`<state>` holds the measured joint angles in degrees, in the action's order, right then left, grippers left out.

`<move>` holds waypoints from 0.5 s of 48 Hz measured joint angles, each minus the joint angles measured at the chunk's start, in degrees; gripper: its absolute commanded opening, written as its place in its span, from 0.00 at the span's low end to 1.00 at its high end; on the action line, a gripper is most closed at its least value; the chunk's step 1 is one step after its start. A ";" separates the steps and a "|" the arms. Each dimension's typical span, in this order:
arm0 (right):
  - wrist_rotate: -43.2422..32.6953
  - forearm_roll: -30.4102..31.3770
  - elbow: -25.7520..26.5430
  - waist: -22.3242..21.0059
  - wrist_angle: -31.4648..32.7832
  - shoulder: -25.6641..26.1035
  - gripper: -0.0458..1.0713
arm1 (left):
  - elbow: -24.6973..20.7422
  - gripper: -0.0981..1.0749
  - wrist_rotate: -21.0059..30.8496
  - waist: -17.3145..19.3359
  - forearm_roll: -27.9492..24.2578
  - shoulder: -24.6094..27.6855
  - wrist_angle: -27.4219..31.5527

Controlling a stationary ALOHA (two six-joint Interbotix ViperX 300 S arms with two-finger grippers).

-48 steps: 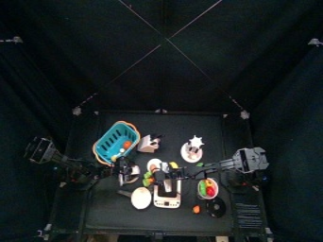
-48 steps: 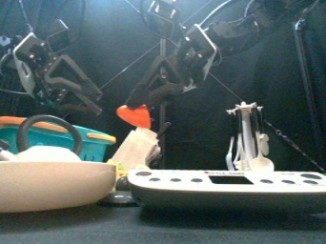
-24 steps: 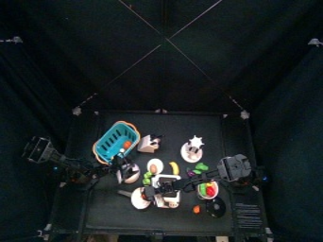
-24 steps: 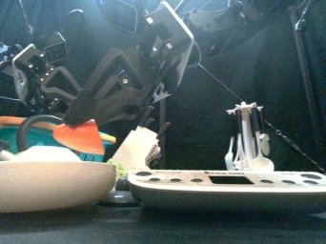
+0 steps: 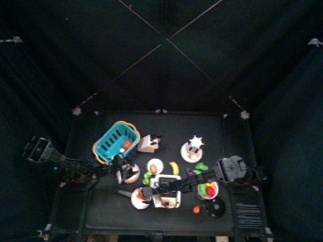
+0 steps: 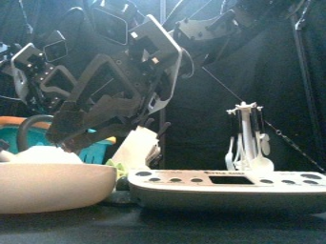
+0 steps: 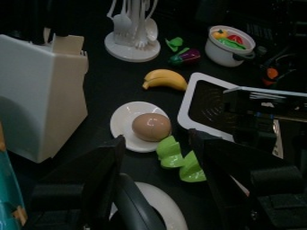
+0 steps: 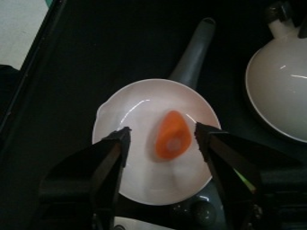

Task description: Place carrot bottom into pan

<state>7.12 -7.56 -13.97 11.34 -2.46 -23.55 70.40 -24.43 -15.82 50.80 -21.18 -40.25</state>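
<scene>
The carrot piece (image 8: pixel 173 140) is seen lying inside the white pan (image 8: pixel 132 171), at the table's near edge. The right gripper (image 8: pixel 160 141) is held directly above it, its jaws spread apart on either side of the carrot and gripping nothing. In the front view the right arm (image 6: pixel 121 71) is reached down over the pan (image 6: pixel 51 183). The left gripper (image 7: pixel 153 184) is held at the left, near a plate with an egg (image 7: pixel 150 125); its jaws are apart.
</scene>
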 measured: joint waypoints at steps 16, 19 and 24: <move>0.09 0.35 0.00 0.00 0.26 0.00 0.89 | 0.00 0.88 0.00 0.00 -0.09 -0.09 0.00; 0.09 0.53 0.00 0.00 0.53 0.00 0.89 | 0.00 0.88 0.00 0.00 -0.09 -0.09 0.00; 0.09 1.14 -1.05 0.00 2.37 0.97 0.89 | 0.00 0.88 0.00 0.00 -0.09 -0.09 0.00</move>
